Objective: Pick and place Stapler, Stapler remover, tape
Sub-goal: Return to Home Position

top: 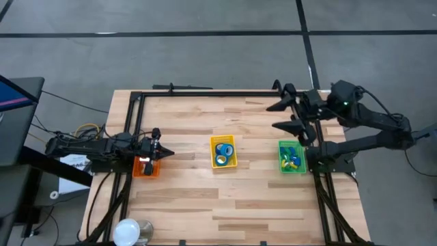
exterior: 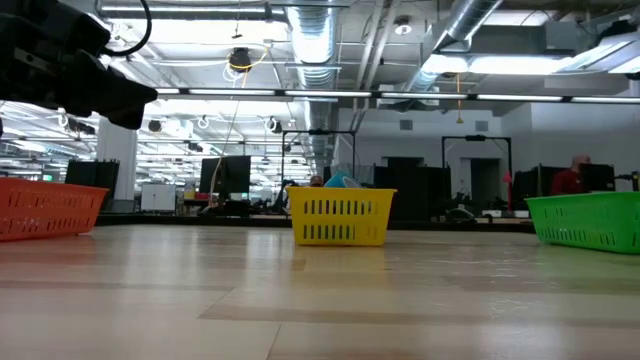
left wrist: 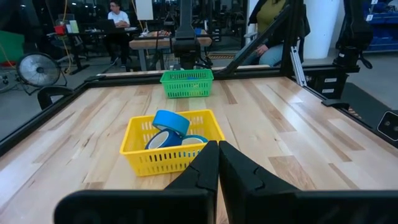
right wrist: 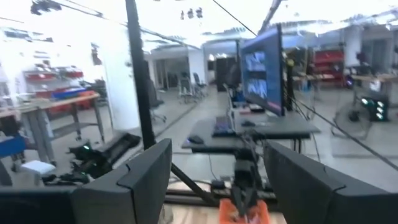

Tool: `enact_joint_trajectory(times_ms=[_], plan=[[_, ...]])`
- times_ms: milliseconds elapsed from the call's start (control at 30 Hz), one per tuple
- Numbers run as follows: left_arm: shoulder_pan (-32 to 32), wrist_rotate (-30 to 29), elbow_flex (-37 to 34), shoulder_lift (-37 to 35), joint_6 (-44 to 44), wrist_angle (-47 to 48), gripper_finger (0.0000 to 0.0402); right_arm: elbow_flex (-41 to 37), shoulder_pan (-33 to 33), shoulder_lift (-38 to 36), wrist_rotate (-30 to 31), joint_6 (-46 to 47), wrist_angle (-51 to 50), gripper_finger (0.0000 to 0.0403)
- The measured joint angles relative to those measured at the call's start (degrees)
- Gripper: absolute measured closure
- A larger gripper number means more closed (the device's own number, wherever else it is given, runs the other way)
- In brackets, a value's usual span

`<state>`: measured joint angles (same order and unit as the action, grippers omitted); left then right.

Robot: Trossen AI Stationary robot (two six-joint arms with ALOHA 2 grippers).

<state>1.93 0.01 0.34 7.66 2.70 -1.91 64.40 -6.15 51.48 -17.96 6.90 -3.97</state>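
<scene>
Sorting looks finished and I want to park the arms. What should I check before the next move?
1. Left gripper empty: ok, shut on nothing, by the orange basket.
2. Right gripper empty: ok, open, nothing held.
3. Tape in the yellow basket: ok.
4. Green basket loaded: ok, coloured pieces inside.
5. Orange basket contents: cannot tell, the left arm partly covers it.

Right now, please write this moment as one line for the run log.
left gripper shut, by orange basket | right gripper open, near green basket | tape in yellow basket
</scene>
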Motion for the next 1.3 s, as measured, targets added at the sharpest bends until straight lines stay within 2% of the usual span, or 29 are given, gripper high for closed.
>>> enact_joint_trajectory(times_ms=[400,533,1000,1300], plan=[[0.0,0.0,0.0,0.0,0.0,-0.8,0.0398,-1.6,5.5,-0.8,0.0,-4.0,7.4,0.0159],[0.0,0.0,0.0,0.0,0.0,-1.0,0.0398,-9.2,6.6,-3.9,0.1,-4.5,16.9,0.0159],[0.0,0.0,0.0,0.0,0.0,-1.2,0.0398,-34.4,8.4,-16.9,0.0,-6.4,35.9,0.0159],[0.0,0.0,0.0,0.0,0.0,-1.2,0.0398,-46.7,8.3,-28.0,0.1,-7.5,39.9,0.0159]])
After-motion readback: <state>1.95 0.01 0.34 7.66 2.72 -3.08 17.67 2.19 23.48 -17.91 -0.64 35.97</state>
